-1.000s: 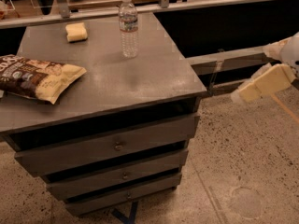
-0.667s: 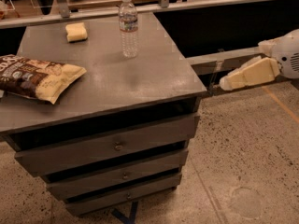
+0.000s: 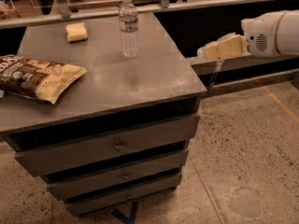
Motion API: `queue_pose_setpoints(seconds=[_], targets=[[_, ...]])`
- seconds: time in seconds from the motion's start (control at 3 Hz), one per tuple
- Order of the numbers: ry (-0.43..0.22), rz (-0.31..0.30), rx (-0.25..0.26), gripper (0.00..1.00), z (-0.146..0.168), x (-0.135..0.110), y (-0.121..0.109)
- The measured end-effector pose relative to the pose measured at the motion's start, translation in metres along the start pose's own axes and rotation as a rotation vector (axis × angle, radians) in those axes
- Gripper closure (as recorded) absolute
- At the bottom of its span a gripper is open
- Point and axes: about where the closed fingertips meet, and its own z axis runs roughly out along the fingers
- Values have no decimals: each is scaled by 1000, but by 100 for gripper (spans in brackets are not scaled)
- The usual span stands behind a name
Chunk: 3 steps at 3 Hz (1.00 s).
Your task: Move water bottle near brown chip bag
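Observation:
The water bottle [image 3: 128, 27] stands upright near the back edge of the grey cabinet top [image 3: 140, 78]; it is clear and ribbed, with a white cap and a pale label band. The brown chip bag [image 3: 37, 77] lies flat at the left edge of the top, dark brown with a cream-yellow end toward the middle. My gripper [image 3: 204, 52] reaches in from the right on a white arm. It is off the cabinet's right side, well above the height of the top and well right of the bottle. It holds nothing that I can see.
A small yellow sponge-like block [image 3: 76, 32] lies at the back left of the top. The cabinet has three drawers [image 3: 117, 146] facing me. A metal rail [image 3: 159, 6] and dark shelving run behind it. Speckled floor [image 3: 252, 162] lies to the right.
My gripper has risen and moved left toward the cabinet's right edge. The bottle, the chip bag and the block have not moved.

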Motion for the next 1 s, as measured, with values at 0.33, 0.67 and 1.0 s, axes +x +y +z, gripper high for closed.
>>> queue_pose_setpoints(seconds=[0.33,0.67,1.0], targets=[[0,0,0,0,0,0,0],[-12,18,-19,0,11,3,4],[-66,24,-27,0,34,7,10]])
